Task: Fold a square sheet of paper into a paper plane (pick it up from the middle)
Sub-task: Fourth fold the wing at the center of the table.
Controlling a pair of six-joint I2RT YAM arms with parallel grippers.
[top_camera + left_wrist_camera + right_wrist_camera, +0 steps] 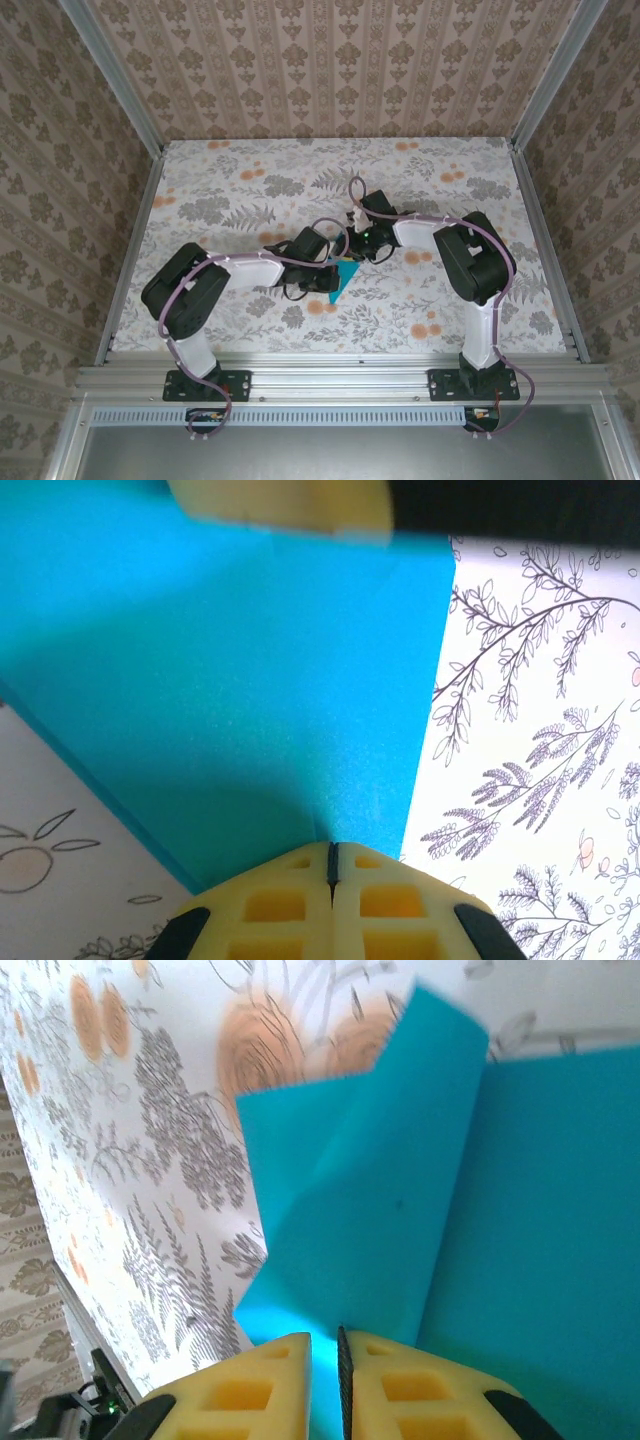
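Note:
The teal-blue sheet of paper (345,280) sits near the table's middle, folded into layers with a pointed tip toward the near edge. My left gripper (336,262) comes in from the left and my right gripper (356,254) from the right, and they meet over it. In the left wrist view the paper (250,680) runs into my left gripper (332,848), whose yellow jaws are pressed together on its edge. A yellow finger (290,505) of the other gripper shows at the top. In the right wrist view the folded paper (400,1210) passes between the narrow jaws of my right gripper (326,1340).
The table (230,180) has a floral cloth with orange and grey prints. Aluminium posts and patterned walls (60,150) close it in on the left, right and back. A rail (340,375) runs along the near edge by the arm bases.

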